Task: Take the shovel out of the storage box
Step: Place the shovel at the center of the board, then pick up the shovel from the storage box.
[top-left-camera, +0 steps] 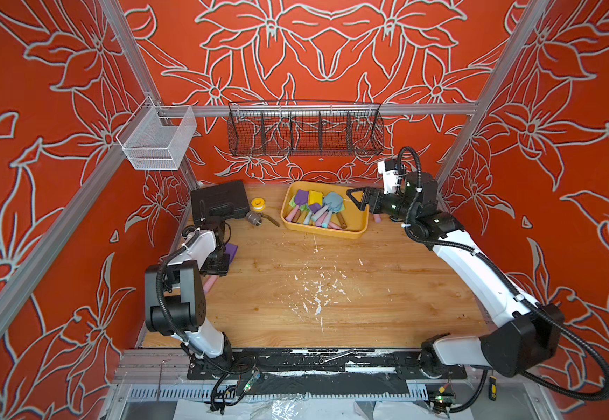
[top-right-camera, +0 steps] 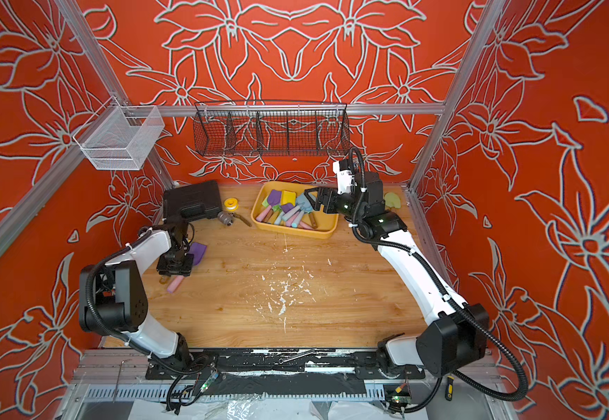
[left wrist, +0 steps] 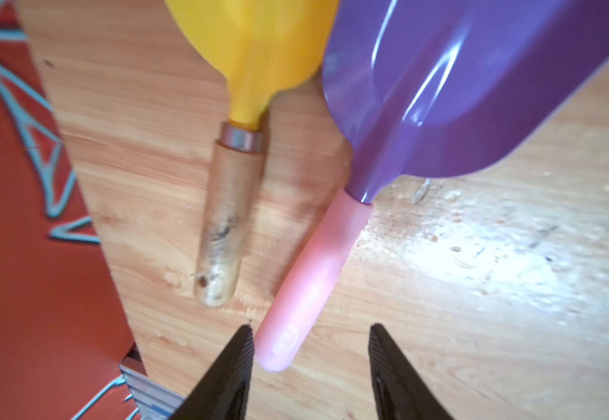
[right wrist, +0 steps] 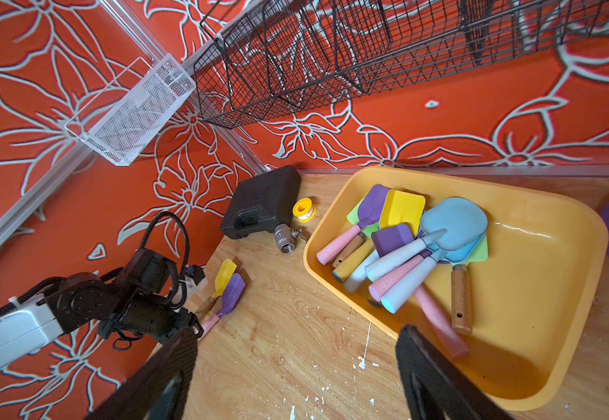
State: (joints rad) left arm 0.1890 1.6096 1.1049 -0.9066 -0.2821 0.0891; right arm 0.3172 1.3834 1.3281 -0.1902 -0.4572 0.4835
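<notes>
- Left gripper (left wrist: pixel 311 326): jaws parted and clamping nothing. The tip of a pink handle lies between the fingers, close against one of them.
- That handle belongs to the purple shovel (left wrist: pixel 459 91), which lies flat on the wooden table (left wrist: pixel 477 291) near its left edge, well apart from the box.
- Just beside it lies a yellow shovel (left wrist: pixel 255 43) with a wooden handle, also on the table. Whether the two blades touch or overlap, I cannot tell.
- Right gripper (right wrist: pixel 295 363): jaws wide and empty, held above the right end of the storage box (right wrist: pixel 535 291).
- The box sits at the back of the table by the wall. It holds a heap of shovels (right wrist: pixel 452 222) with purple, yellow, blue and green blades.
- Left of the box are a yellow tape roll (top-left-camera: pixel 258 203), a metal valve (top-left-camera: pixel 253 219) and a black tool case (top-left-camera: pixel 219 200).
</notes>
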